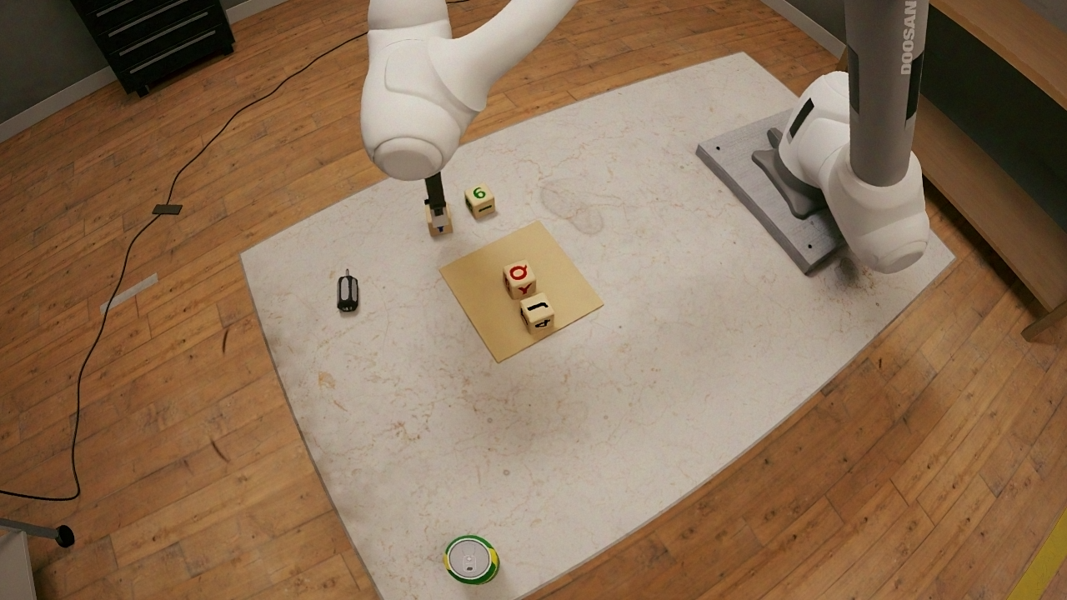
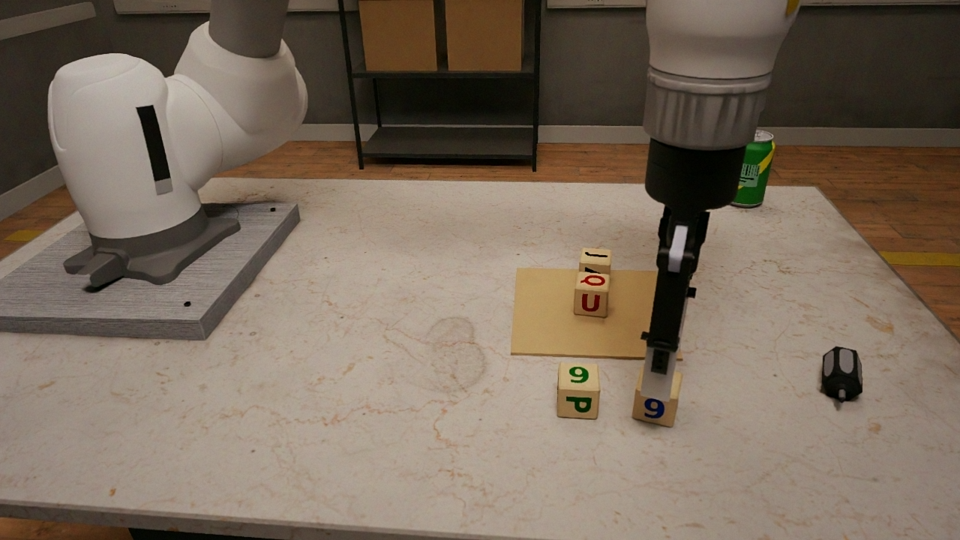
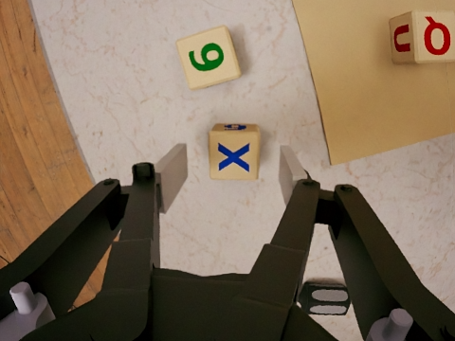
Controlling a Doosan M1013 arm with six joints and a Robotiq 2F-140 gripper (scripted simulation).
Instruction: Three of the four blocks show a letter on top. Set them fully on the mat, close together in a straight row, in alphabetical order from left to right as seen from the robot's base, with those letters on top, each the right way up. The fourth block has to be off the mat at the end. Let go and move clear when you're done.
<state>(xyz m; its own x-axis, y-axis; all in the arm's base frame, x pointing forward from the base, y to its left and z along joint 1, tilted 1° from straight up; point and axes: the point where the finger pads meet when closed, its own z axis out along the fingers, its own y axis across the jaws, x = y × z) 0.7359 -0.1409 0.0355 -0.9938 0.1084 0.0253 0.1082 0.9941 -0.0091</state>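
My gripper (image 1: 438,218) (image 2: 655,388) (image 3: 232,161) is open. Its fingers stand on either side of the blue X block (image 1: 447,228) (image 2: 653,418) (image 3: 234,156), with a gap on both sides in the wrist view. That block sits on the table, off the mat (image 1: 481,302) (image 2: 544,325) (image 3: 365,111), X on top. The red Q block (image 1: 518,278) (image 2: 591,295) (image 3: 428,38) and the black J block (image 1: 537,313) (image 2: 595,259) sit close together on the mat, letters on top. The block with a green 6 or 9 on top (image 1: 479,201) (image 2: 577,389) (image 3: 209,58) sits off the mat beside the X block.
A dark screwdriver-like tool (image 1: 348,292) (image 2: 841,373) (image 3: 325,298) lies on the table on the side away from the base. A green can (image 1: 471,559) (image 2: 752,171) stands far past the mat. The arm's base plate (image 1: 761,193) (image 2: 167,308) is on the table's other side.
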